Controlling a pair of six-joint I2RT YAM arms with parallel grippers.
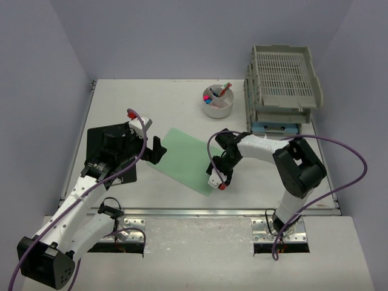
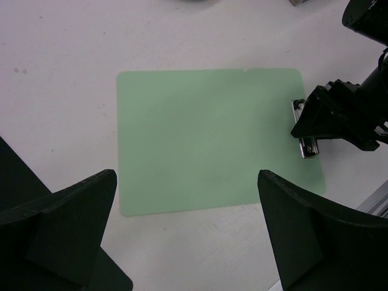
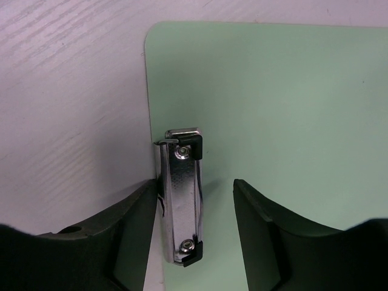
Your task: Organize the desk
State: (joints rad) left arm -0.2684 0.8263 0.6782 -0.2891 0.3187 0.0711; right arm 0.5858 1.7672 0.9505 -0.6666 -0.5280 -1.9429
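From above, the pale green rectangular plastic clipboard lies flat on the white desk. One end is under the right gripper, the other just ahead of the left gripper.

In the left wrist view, the left jaws gape wide and hold nothing, with the board ahead of them.

In the right wrist view, the right jaws are partly open and empty. They straddle the chrome spring clip, whose long axis runs along the fingers, so closing would likely pinch its narrow width.
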